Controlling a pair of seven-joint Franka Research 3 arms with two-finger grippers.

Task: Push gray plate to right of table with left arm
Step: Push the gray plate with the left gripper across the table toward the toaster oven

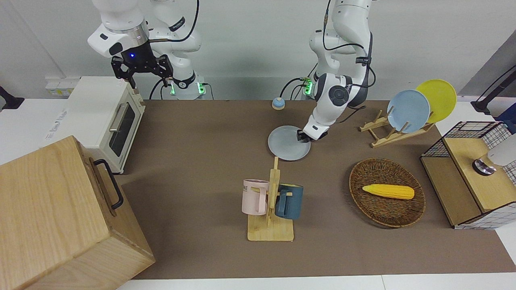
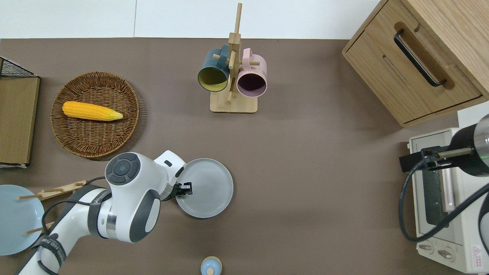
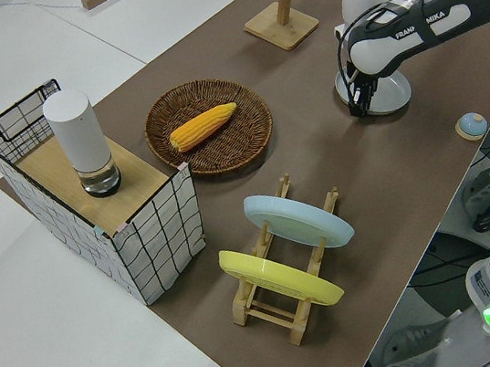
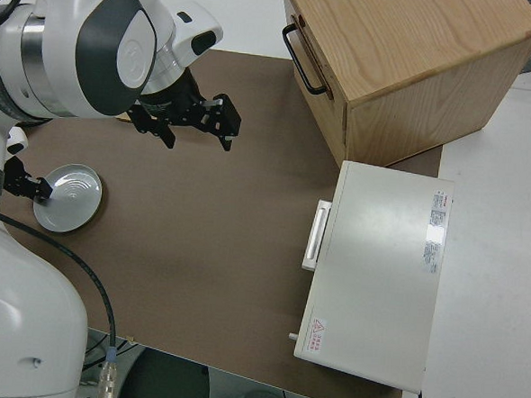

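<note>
Front view: I see the left gripper (image 1: 303, 137) down at the rim of the gray plate (image 1: 288, 149), on the side toward the left arm's end of the counter (image 1: 193, 133). Its fingers look closed on the rim, clamping it. The plate lies flat near the middle of the counter, nearer to the robots than the mug rack (image 1: 271, 209), which holds a pink mug (image 1: 254, 196) and a dark blue mug (image 1: 288, 201). The wicker basket (image 1: 387, 192) with the corn cob (image 1: 388, 191) sits toward the left arm's end. The right arm is parked; the right gripper (image 1: 141, 69) has its fingers spread apart.

Overhead view: the left gripper (image 2: 186, 189) sits right on the plate's (image 2: 208, 188) edge. The basket (image 2: 95, 114) lies farther from the robots, toward the left arm's end. A small blue bell (image 2: 211, 266) sits nearer to the robots than the plate.

Left side view: the left gripper (image 3: 359, 106) points down against the plate (image 3: 388, 93). The dish rack (image 3: 288, 283) holds a blue dish (image 3: 298, 220) and a yellow plate (image 3: 280, 277).

Right side view: the right gripper (image 4: 184, 122) is open, over bare counter (image 4: 227, 242). The plate (image 4: 67, 198) shows with the left gripper (image 4: 23, 186) at its rim.
</note>
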